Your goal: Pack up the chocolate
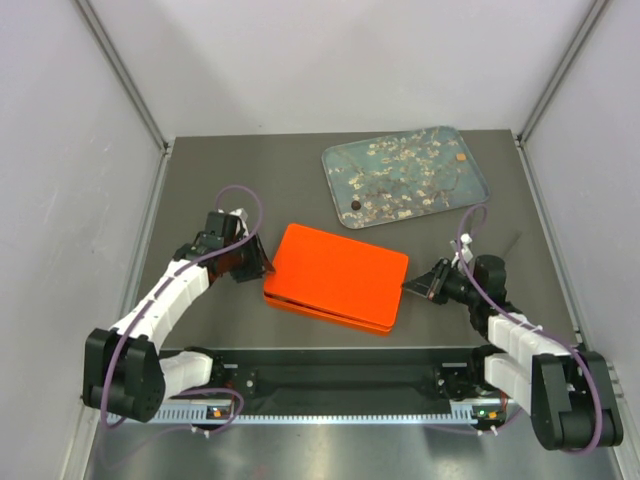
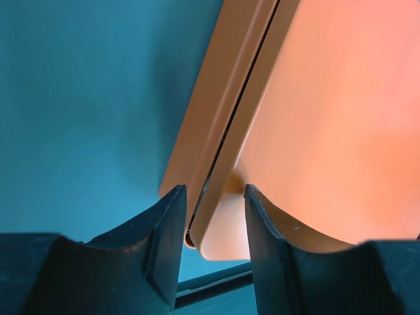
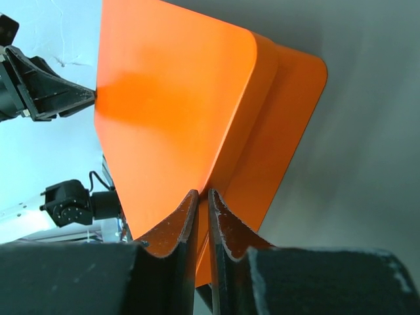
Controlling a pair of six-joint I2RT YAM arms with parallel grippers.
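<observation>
A flat orange box (image 1: 338, 274) lies shut in the middle of the table, so anything inside it is hidden. One dark brown round chocolate (image 1: 356, 203) sits on the blossom-print tray (image 1: 470, 190), and a small tan piece (image 1: 461, 156) lies near the tray's far right corner. My left gripper (image 1: 258, 262) is open, with its jaws either side of the box's left corner (image 2: 216, 230); the gripper shows in the left wrist view (image 2: 213, 197). My right gripper (image 1: 425, 283) is shut on nothing, its tips against the right side of the box's lid (image 3: 170, 118); it shows in the right wrist view (image 3: 202, 197).
The tray stands at the back right, tilted relative to the table edges. White walls close in the table on the left, right and back. A black rail (image 1: 340, 380) with the arm bases runs along the near edge.
</observation>
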